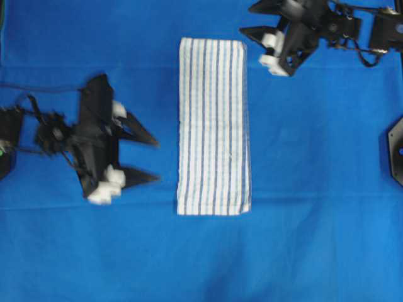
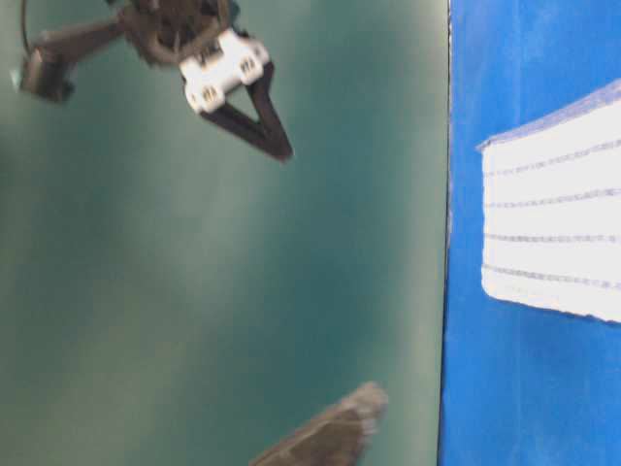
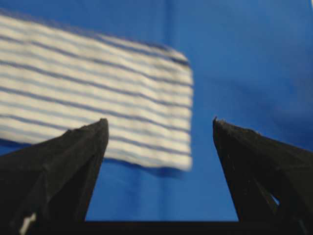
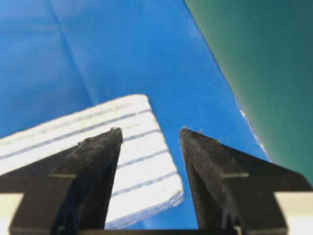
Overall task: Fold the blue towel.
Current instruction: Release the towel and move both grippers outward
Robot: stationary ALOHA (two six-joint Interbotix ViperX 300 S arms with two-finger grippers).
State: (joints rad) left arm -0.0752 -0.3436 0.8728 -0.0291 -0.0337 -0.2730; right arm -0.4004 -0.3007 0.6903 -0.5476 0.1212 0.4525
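Solid blue table covering (image 1: pixel 315 189) spans the whole work surface, faint creases visible. Plain teal-green wall (image 2: pixel 194 291) behind the table edge. Lighting even, soft, no hard shadows.

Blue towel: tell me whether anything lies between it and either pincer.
Nothing visible does. The blue towel lies flat, with only bare table covering between it and the open left pincer beside it, and the open right pincer near its far corner.

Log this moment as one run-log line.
blue towel: flat on blue table cover, narrow strip | left gripper: open, beside towel, empty | right gripper: open, near far corner, empty
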